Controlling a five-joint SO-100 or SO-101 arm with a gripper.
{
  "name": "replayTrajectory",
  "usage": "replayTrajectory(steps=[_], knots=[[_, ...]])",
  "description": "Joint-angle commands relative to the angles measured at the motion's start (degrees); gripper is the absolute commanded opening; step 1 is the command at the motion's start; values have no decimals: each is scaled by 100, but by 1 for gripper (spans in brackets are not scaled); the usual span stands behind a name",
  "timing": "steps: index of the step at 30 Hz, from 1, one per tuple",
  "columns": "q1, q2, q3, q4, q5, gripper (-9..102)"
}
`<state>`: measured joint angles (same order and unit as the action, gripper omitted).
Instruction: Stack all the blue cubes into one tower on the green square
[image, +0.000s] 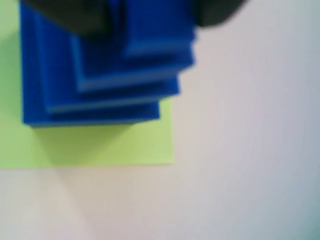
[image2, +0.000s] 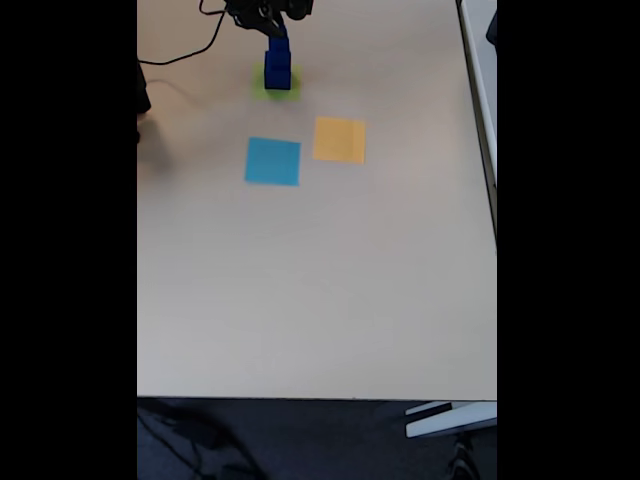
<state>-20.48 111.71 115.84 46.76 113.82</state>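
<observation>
The blue cubes stand as one stepped tower (image: 100, 95) on the green square (image: 100, 145), largest at the bottom and smallest on top. The wrist view is blurred. The smallest cube (image: 157, 27) lies between the two dark fingers of my gripper (image: 150, 20), which enter from the top edge. Whether the fingers press on it is unclear. In the fixed view the tower (image2: 278, 65) rises from the green square (image2: 258, 90) at the table's far edge, with my gripper (image2: 275, 30) right over its top.
A light-blue square (image2: 273, 161) and an orange-yellow square (image2: 340, 140) lie flat on the beige table (image2: 320, 290), nearer the camera than the tower. A black cable (image2: 190, 50) runs off to the far left. The table's right edge (image2: 485, 150) is well away from the tower.
</observation>
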Motion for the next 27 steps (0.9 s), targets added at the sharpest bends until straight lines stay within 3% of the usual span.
replayTrajectory(steps=[1,9,17,19,21,25,27], knots=[[-70,343,-35,-202,26,7],[-79,299,-70,-308,-18,10],[-9,378,-44,-369,-334,19],[70,642,-158,-167,-624,18],[185,984,-826,765,-835,16],[729,1898,-3094,2663,-2443,18],[1090,2259,-4289,2514,-4263,18]])
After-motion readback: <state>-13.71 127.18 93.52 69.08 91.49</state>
